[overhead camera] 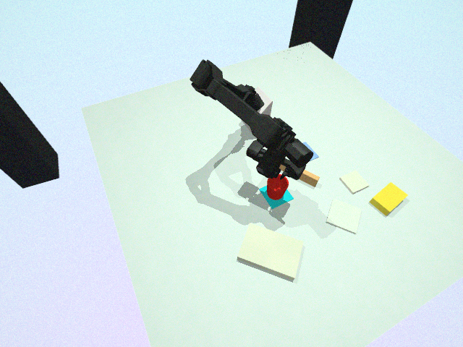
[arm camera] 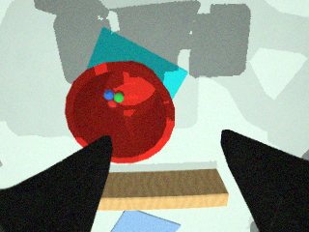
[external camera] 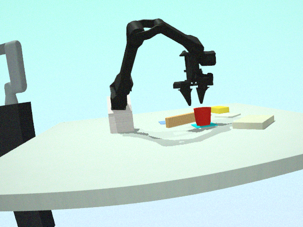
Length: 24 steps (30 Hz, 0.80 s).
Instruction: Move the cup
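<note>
The red cup (overhead camera: 277, 187) (external camera: 202, 116) (arm camera: 121, 126) stands upright on the cyan pad (overhead camera: 273, 204) (external camera: 195, 126) (arm camera: 111, 45). In the wrist view a blue marble (arm camera: 108, 95), a green marble (arm camera: 119, 98) and a red marble (arm camera: 112, 103) lie inside it. My gripper (external camera: 195, 104) (arm camera: 166, 139) is open and empty, with its fingertips just above the rim height and a little toward the arm's base side. Nothing is between the fingers. The blue pad (overhead camera: 312, 152) (external camera: 162, 122) (arm camera: 145, 223) lies beyond the wooden bar, partly hidden.
A wooden bar (overhead camera: 309, 178) (external camera: 179, 120) (arm camera: 164, 200) stands between the two pads, close to the cup. A thick cream slab (overhead camera: 270, 250) (external camera: 253, 122), two thin pale tiles (overhead camera: 354, 181) (overhead camera: 343, 216) and a yellow block (overhead camera: 388, 197) (external camera: 220, 109) lie farther out.
</note>
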{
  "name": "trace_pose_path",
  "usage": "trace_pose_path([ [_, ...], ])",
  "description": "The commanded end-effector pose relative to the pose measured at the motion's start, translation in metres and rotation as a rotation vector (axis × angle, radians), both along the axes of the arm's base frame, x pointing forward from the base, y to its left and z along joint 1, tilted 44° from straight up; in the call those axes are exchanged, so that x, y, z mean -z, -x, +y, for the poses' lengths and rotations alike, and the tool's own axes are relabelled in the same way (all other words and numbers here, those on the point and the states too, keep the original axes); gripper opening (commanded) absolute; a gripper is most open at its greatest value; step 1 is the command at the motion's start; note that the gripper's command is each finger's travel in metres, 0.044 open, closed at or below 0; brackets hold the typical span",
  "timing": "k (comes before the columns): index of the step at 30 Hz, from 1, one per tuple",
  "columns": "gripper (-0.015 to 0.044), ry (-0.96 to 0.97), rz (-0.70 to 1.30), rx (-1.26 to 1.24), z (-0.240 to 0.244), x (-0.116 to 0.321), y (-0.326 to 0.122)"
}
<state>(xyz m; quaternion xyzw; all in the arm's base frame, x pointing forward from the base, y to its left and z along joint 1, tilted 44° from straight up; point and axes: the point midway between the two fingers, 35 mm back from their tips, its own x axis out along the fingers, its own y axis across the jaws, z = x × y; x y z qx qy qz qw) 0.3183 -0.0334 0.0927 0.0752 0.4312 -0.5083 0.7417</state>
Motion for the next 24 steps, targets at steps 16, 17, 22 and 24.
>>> trace_pose_path([
  [16,0.0440,-0.002,-0.009,0.001,0.045,-0.044,0.010],
  [17,0.0440,-0.002,-0.009,0.001,0.045,-0.044,0.010],
  [22,0.0440,0.005,0.001,-0.004,0.043,-0.041,0.010],
  [24,0.0440,0.005,0.001,-0.004,0.043,-0.041,0.010],
])
